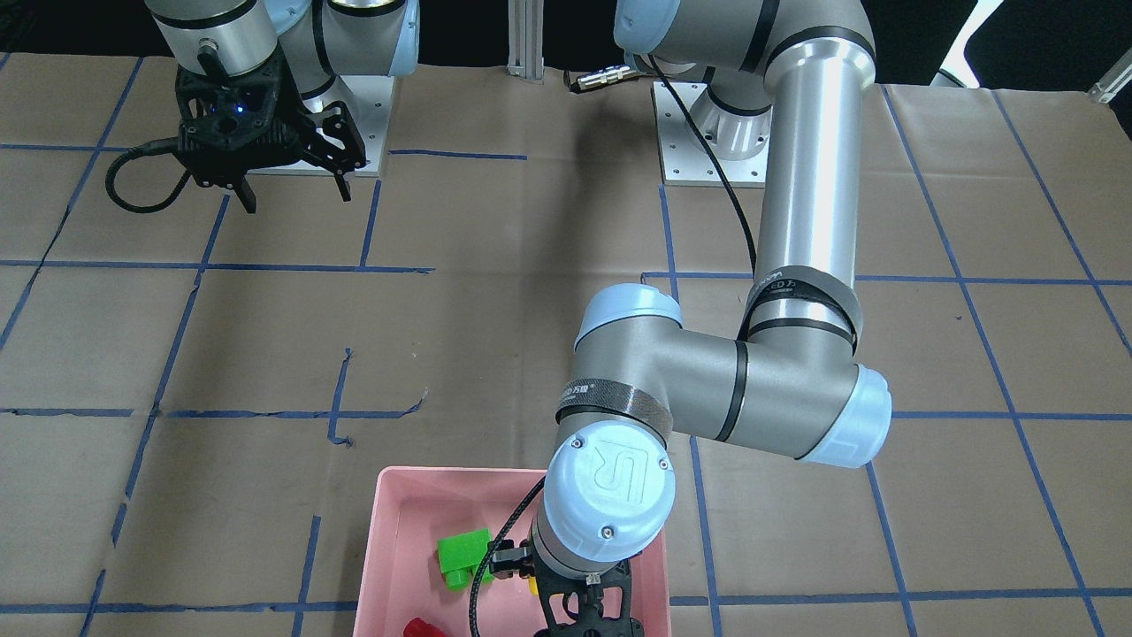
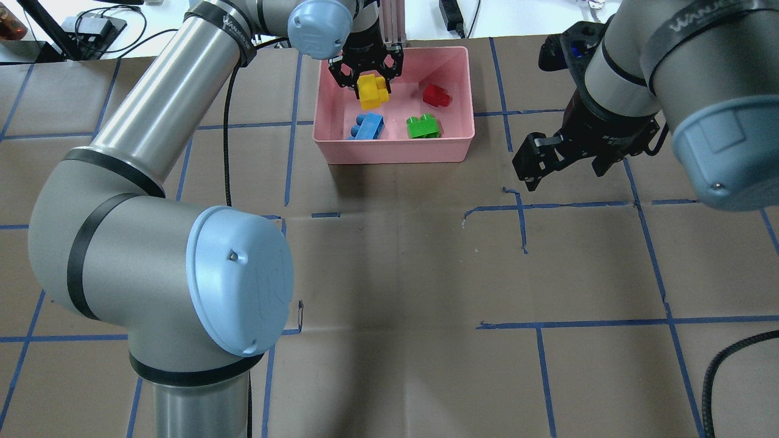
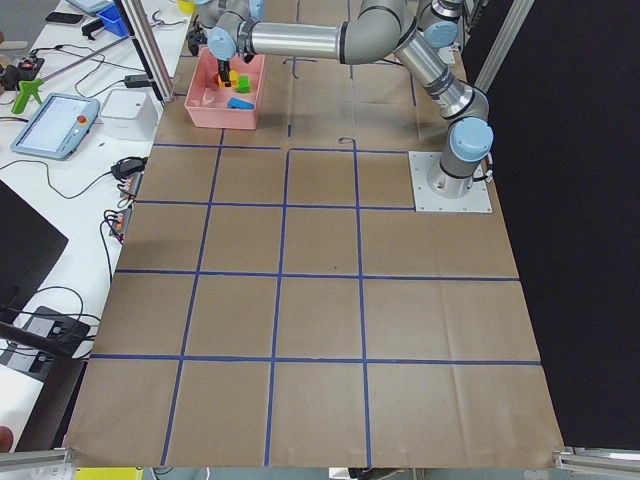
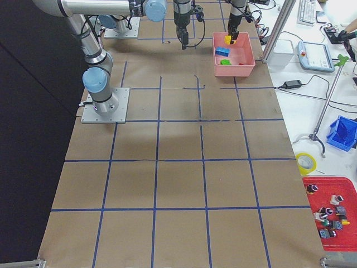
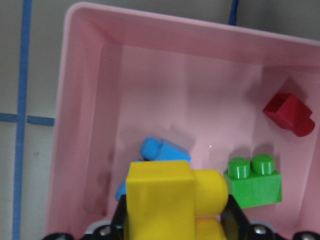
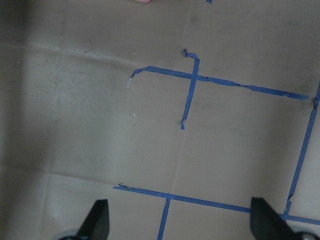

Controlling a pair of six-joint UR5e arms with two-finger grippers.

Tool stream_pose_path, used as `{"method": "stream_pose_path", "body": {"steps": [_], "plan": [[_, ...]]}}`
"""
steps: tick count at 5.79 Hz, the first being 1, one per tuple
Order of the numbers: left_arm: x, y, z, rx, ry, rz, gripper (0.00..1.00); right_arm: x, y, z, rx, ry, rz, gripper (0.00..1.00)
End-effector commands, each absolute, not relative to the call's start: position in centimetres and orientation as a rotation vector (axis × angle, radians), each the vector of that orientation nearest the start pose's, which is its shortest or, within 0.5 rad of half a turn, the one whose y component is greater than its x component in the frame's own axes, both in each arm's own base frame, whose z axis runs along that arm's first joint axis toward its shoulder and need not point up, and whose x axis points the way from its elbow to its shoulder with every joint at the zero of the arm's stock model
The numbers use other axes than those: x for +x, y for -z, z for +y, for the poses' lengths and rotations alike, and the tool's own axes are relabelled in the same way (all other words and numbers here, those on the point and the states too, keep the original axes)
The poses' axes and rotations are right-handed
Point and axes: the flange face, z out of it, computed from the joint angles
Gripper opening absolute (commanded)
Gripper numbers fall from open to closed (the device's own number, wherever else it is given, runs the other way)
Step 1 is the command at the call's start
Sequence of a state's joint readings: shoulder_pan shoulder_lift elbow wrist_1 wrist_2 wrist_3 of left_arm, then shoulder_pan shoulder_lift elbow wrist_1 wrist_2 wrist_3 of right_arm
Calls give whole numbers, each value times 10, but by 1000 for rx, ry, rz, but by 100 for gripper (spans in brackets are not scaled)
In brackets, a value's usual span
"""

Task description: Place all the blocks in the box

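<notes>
Yellow plastic fills the bottom of the left wrist view: the left gripper is clamped on the yellow brick, one finger on each flat side, with the brick's round studs pointing sideways toward the green brick.

The brick hangs inside the outline of the pink box, near its far-left corner in the overhead view. The drop point is therefore straight down, and no sideways travel looks necessary. The blue brick lies just under and ahead of it, long axis slanted across the floor. I judge that the yellow one may land on it or tip off its edge. How high the brick sits above the floor is hard to read.

The green brick rests on its side beside the blue one, and the red brick lies on its side near the far-right wall, well apart. All are hard, glossy and sharp-edged. The box is smooth, shallow and round-cornered.

The right gripper hangs spread and empty over the brown paper table, farther from the box.
</notes>
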State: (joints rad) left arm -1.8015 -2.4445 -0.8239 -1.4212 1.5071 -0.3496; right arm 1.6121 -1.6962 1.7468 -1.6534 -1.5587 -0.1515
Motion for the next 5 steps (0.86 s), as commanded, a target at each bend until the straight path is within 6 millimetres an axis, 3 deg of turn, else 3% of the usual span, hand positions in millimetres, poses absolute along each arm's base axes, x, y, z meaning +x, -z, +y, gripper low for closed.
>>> {"method": "stream_pose_path", "body": {"steps": [1, 2, 3, 4, 5], "plan": [[-317, -312, -762, -185, 59, 3212, 99, 153, -471, -433, -304, 61, 3110, 100], [-289, -357, -760, -210, 132, 3218, 99, 153, -483, -437, -310, 97, 3111, 100], [-236, -405, -752, -190, 153, 3219, 99, 153, -488, -437, -302, 66, 3113, 100], [-194, -430, -730, -116, 145, 3211, 99, 153, -497, -437, -297, 28, 3114, 100], [-156, -452, -694, -74, 140, 3206, 99, 153, -492, -449, -292, 4, 3116, 100]]}}
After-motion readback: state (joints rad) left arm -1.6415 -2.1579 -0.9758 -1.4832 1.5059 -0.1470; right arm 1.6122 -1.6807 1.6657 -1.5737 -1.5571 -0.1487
